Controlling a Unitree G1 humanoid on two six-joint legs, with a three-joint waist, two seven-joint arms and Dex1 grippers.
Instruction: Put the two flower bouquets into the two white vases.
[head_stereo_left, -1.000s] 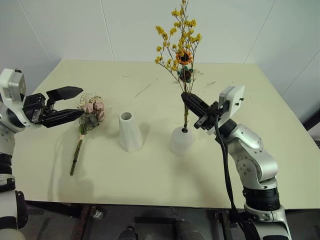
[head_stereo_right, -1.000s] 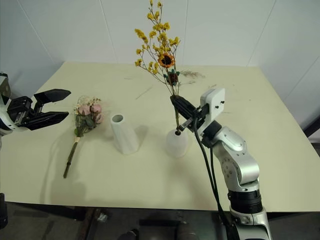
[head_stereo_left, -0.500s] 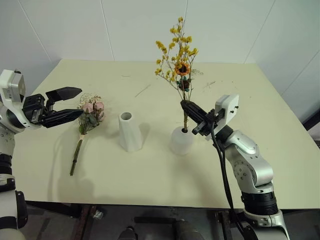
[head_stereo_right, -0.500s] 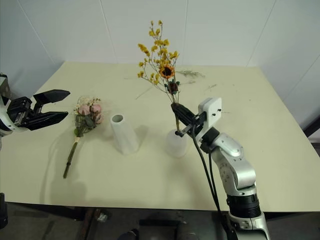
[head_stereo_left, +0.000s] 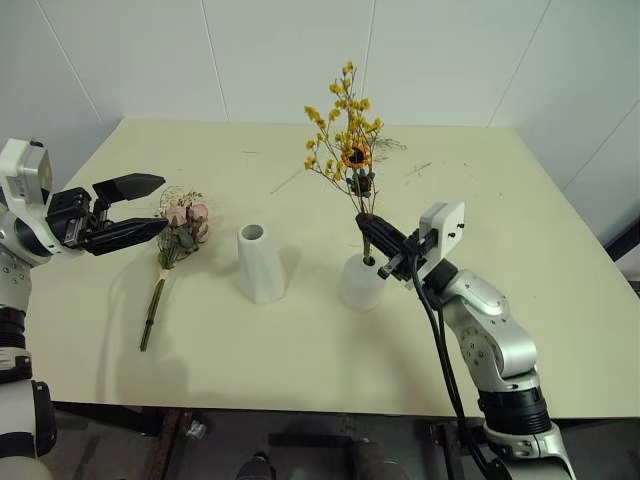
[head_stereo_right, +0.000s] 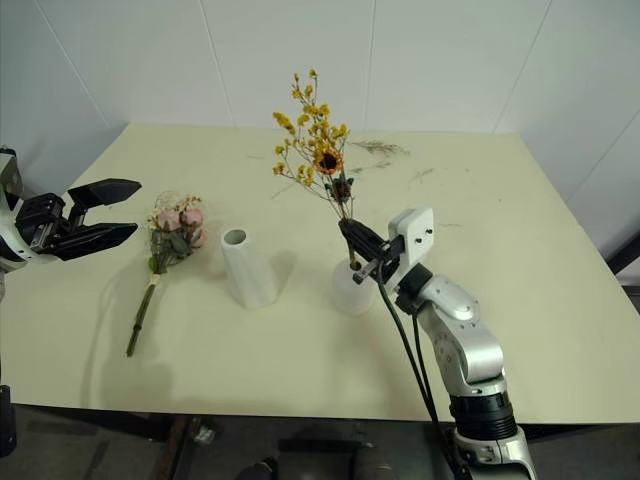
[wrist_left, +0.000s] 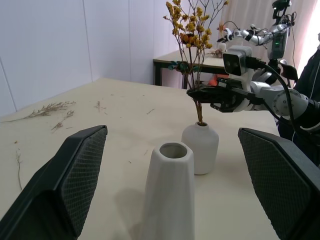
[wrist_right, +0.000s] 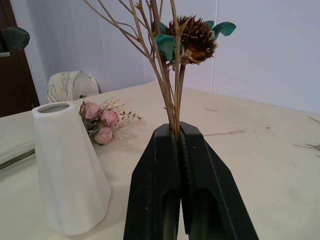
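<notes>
1. The right tool is clenched on the stems of the yellow bouquet, just above the mouth of the round vase.
2. The stem ends sit in that vase's mouth, and the blooms stand upright above it.
3. The round vase stands near the middle of the counter, a little toward its right edge.
4. The tall vase stands empty beside the round one, apart from it.
5. The rose bouquet lies flat toward the counter's left edge, stems pointing at the near edge.
6. The left tool hovers released, fingers wide apart, just beside the rose heads.
</notes>
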